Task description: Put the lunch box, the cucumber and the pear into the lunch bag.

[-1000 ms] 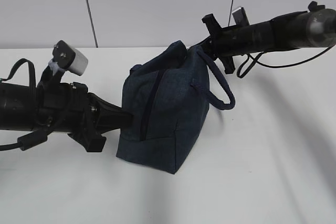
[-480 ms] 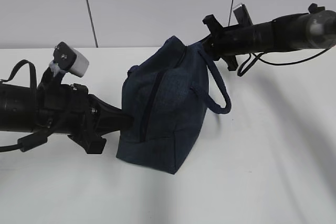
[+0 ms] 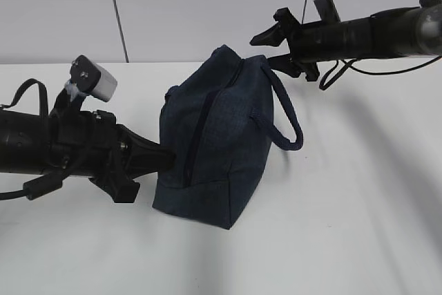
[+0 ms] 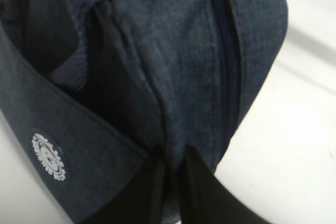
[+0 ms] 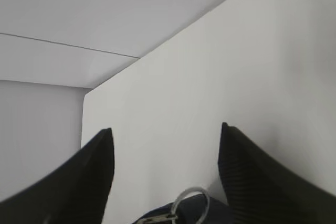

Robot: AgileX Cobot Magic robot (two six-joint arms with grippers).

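The left gripper (image 4: 170, 192) pinches the lunch bag (image 3: 214, 150) at its lower left end, jaws closed on the fabric. The bag stands on the bench (image 3: 345, 226). Above the bag's top right, the right gripper (image 3: 266, 46) hangs open over the ring pull (image 5: 190, 203). Judging by this, the bag could topple if the left gripper tugs sideways.
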